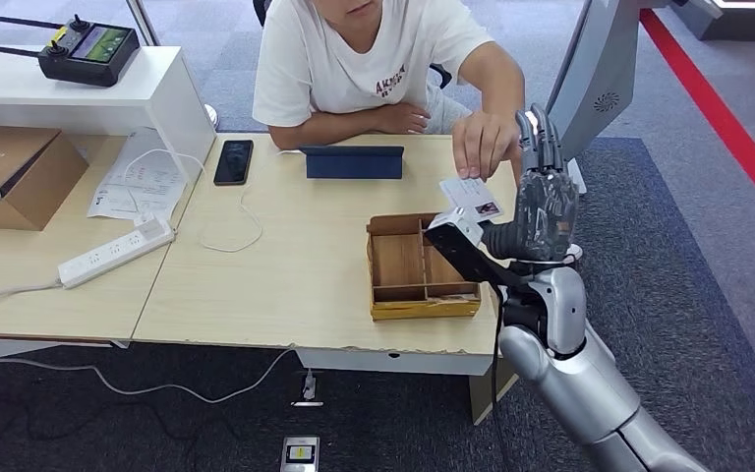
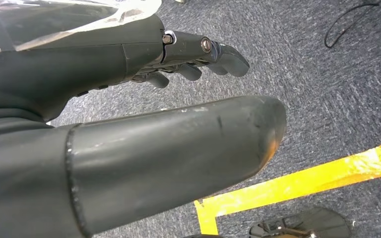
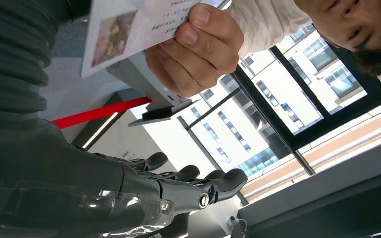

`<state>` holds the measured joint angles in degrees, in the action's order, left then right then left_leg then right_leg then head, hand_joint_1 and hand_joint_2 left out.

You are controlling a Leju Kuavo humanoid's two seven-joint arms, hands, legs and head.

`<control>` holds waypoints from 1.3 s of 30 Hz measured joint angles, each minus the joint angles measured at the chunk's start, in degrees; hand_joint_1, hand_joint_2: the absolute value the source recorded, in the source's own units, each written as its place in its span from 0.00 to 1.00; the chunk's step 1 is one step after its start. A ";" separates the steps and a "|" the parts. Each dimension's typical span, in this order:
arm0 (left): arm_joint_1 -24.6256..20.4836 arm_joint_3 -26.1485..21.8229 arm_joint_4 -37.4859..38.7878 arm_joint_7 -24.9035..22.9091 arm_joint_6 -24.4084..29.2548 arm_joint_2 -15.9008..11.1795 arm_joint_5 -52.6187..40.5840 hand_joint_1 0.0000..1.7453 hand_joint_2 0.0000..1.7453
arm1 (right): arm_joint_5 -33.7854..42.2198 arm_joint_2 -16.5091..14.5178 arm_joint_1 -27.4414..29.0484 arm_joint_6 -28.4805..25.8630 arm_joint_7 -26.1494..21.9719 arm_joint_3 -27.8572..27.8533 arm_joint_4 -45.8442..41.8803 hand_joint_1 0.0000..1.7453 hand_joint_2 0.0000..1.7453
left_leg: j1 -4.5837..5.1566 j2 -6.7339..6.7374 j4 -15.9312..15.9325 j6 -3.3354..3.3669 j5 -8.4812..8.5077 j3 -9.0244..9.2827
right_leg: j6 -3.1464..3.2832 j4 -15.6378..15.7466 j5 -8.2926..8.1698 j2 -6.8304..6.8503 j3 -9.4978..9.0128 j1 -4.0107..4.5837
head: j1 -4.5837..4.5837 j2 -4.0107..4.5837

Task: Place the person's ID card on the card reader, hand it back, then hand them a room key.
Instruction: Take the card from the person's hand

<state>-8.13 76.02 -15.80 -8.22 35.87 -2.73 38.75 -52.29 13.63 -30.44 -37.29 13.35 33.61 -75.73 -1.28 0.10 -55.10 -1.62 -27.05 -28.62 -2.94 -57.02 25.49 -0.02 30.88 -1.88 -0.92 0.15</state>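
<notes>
The ID card [image 1: 473, 197], a flat white rectangle with a small photo at one corner, is hovering just beyond the far right corner of the wooden tray [image 1: 385, 278], a shallow box with slat dividers. The person's hand [image 1: 485, 144] is pinching the card's far edge. The right hand [image 1: 544, 202], dark and ribbed, is standing upright beside the card with fingers extended; contact with the card cannot be determined. The tray is sitting near the right edge of the pale laminate worktop [image 1: 285, 265]. The left hand [image 2: 129, 119] is hanging over grey carpet, fingers loosely apart, holding nothing.

the table [image 1: 285, 265] is pale matt wood, the tray [image 1: 421, 300] darker wood, the card [image 1: 473, 197] glossy, the floor [image 2: 327, 74] rough carpet.
</notes>
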 joint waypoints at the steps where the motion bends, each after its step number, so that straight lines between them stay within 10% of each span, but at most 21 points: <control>1: 0.00 0.00 0.00 0.00 0.00 0.00 0.00 0.00 0.00 | 0.01 0.01 0.00 0.00 0.00 0.01 0.00 1.00 1.00 | 0.00 0.00 0.00 0.00 0.00 0.00 | 0.00 0.00 0.00 0.00 0.00 0.00 | 0.00 0.00; 28: 0.00 0.00 -0.02 0.27 0.13 0.00 -0.35 0.00 0.00 | 4.01 0.79 -1.20 1.51 -0.96 1.66 0.46 1.00 1.00 | 0.00 0.01 -0.01 0.00 0.00 0.02 | 0.01 0.00 -0.01 0.00 0.00 0.00 | -0.01 0.00; 39: 0.11 -0.01 -0.02 0.54 -0.03 0.00 -0.68 0.00 0.00 | 6.05 5.63 2.12 7.16 2.76 1.91 2.11 1.00 1.00 | 0.01 0.01 -0.02 0.00 -0.01 0.01 | 0.00 0.01 0.00 0.00 0.02 -0.01 | -0.01 0.00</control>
<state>-8.01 76.01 -15.82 -7.68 35.84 -2.73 38.07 -46.24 19.26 -28.32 -30.12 16.12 35.52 -73.62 -1.27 0.11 -55.12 -1.62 -27.06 -28.61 -2.93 -57.01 25.48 -0.02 30.90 -1.89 -0.92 0.15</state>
